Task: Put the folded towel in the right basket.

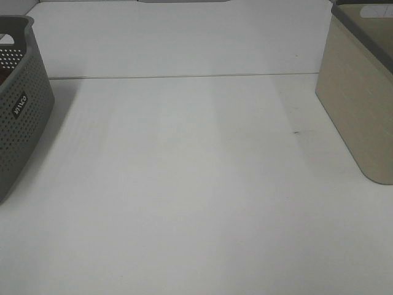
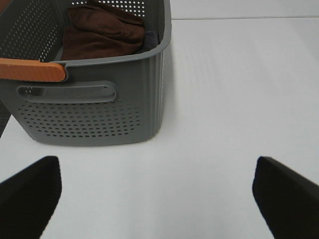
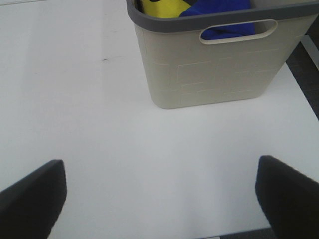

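A brown folded towel lies inside the grey perforated basket, which stands at the table's left edge in the high view. The beige right basket stands at the table's right edge; in the right wrist view it holds a yellow cloth and a blue cloth. My left gripper is open and empty, above the table in front of the grey basket. My right gripper is open and empty, in front of the beige basket. Neither gripper shows in the high view.
The white table spreads between the two baskets. An orange handle crosses the grey basket's near rim. A small dark mark is on the table near the beige basket. The table's edge runs just beside the beige basket.
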